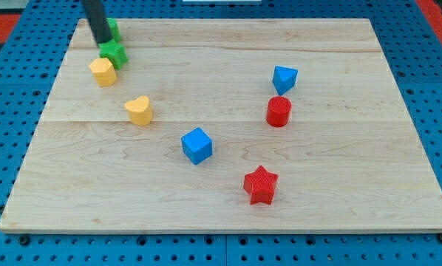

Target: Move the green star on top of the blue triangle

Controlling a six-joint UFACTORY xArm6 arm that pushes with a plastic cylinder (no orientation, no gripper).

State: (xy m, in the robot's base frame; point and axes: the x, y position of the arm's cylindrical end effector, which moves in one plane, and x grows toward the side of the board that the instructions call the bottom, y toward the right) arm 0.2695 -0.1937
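The green star (114,53) lies near the board's top left corner. My tip (103,42) stands right at the star's upper left edge, between it and another green block (113,29) that the rod partly hides. The blue triangle (284,78) lies far off toward the view's right, in the upper half of the board.
A yellow block (103,72) sits just below the green star. A yellow heart (139,110) lies lower down on the left. A blue cube (197,145) is at the centre, a red cylinder (279,111) below the triangle, a red star (261,185) toward the bottom.
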